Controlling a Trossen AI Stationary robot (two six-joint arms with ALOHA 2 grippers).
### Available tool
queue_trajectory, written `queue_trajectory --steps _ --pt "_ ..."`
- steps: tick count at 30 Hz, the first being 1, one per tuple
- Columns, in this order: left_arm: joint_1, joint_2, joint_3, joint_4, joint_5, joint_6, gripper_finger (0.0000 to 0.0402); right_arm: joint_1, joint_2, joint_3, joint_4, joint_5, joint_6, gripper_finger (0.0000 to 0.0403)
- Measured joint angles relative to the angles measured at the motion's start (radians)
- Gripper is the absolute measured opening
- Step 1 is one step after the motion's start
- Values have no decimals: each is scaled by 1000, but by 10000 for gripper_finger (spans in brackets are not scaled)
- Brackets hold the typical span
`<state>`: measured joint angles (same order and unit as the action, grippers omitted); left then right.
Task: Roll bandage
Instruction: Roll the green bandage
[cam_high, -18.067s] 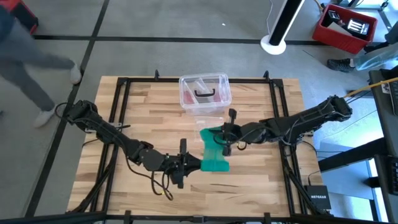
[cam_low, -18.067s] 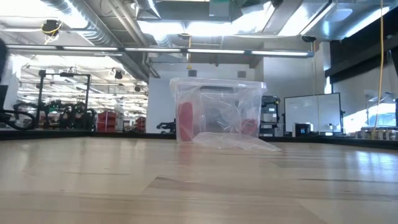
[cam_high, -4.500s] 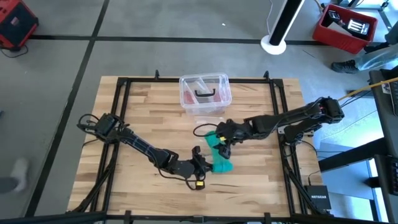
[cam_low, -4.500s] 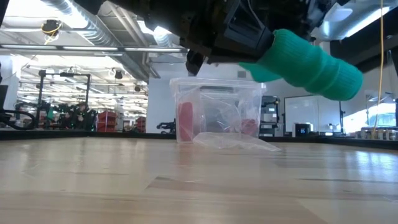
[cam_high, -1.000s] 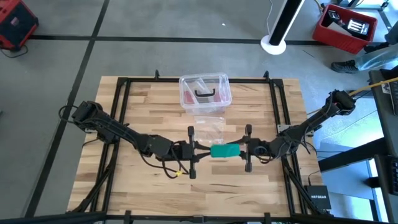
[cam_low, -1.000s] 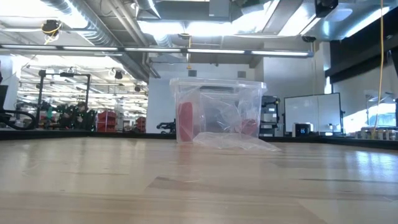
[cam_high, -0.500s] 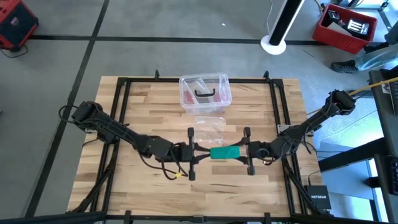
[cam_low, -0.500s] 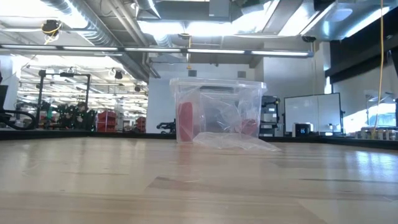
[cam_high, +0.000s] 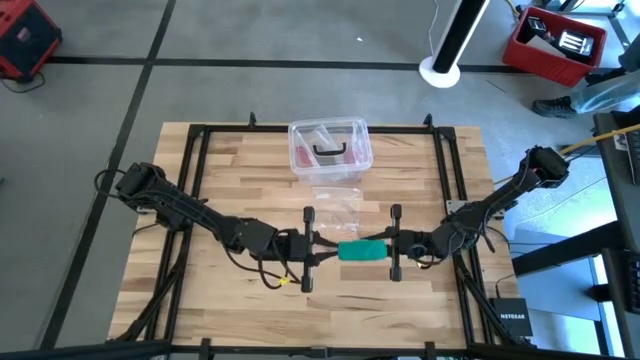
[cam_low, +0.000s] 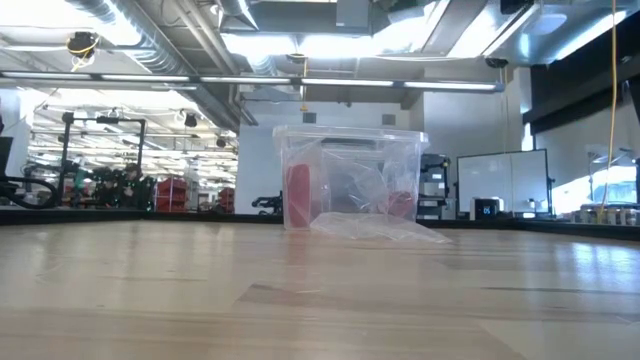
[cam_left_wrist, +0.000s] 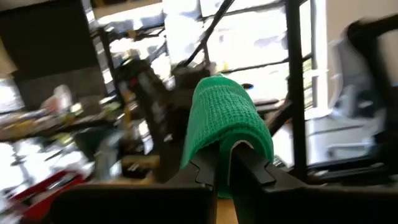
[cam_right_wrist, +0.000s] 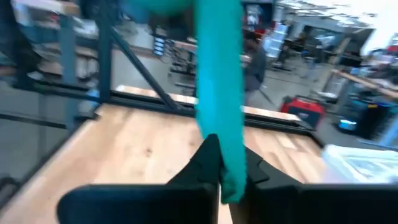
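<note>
Two grippers clamping bandage (cam_high: 361, 250) mid-air, lower centre of high view: left gripper (cam_high: 318, 249) pinching roll, right gripper (cam_high: 388, 246) pinching loose tail. Risking tail slipping, roll unwinding if tension slackening.

There is one green bandage (cam_high: 361, 250), one clear plastic box (cam_high: 329, 150) (something pinkish sits inside), one loose clear bag (cam_high: 336, 205) beside it, two grippers, left (cam_high: 322, 250) and right (cam_high: 392, 246), and one wooden table (cam_high: 240, 180).
</note>
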<state>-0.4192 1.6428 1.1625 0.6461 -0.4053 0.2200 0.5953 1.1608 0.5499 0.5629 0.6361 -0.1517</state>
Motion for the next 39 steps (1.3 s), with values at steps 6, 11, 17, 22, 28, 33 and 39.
queue_trajectory --steps 6,11,17,22,28,33,39 --pt "-13 0 0 91 54 36 15 0 26 0 16 22 -7 8" --pt "-8 0 0 132 -45 118 15 14 35 0 21 -4 46 5" --pt "-4 0 0 115 -176 264 15 79 35 0 60 57 39 4" --pt "11 0 0 106 -205 338 15 115 35 23 69 45 39 3" --pt "35 0 0 76 -208 359 15 119 73 84 65 -41 38 3" --pt "39 0 0 5 -215 366 15 154 98 151 60 -45 -53 4" --pt "35 0 2 -14 -217 356 15 203 99 250 28 -33 -197 3"
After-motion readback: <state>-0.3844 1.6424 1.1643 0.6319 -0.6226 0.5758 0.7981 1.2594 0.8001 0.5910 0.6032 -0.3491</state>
